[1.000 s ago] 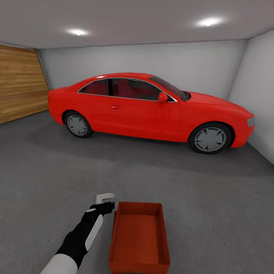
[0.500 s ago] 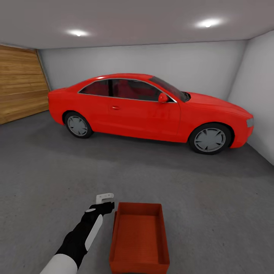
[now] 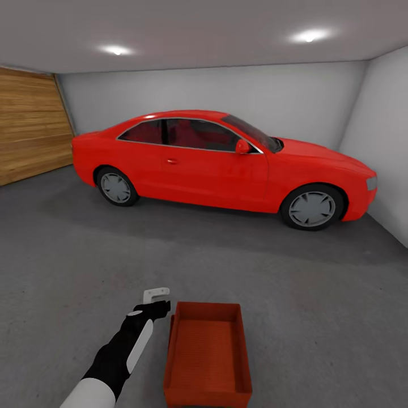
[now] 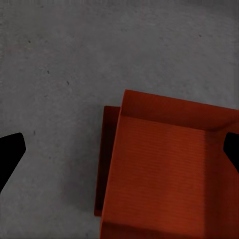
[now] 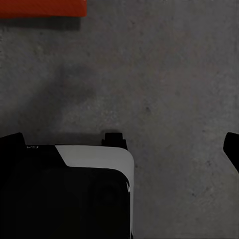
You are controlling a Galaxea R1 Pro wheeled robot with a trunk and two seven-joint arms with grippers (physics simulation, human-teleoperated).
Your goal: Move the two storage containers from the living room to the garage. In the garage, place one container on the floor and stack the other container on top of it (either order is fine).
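Note:
In the garage, an orange-red storage container [image 3: 207,354] rests on the grey concrete floor [image 3: 294,294], low in the head view. The left wrist view shows this container [image 4: 169,174] on top of a second one, whose darker edge [image 4: 105,159] sticks out on one side. My left gripper [image 3: 157,301] hovers beside the stack's far left corner. It is open in the left wrist view [image 4: 119,152], its fingertips wide apart and holding nothing. My right gripper [image 5: 122,144] is open over bare floor, with an orange container edge [image 5: 42,7] at the frame border.
A red two-door car [image 3: 226,164] stands across the garage ahead, a few metres beyond the stack. A wooden plank door [image 3: 28,130] is on the left and white walls [image 3: 385,130] close the right. Part of my own base [image 5: 64,194] appears in the right wrist view.

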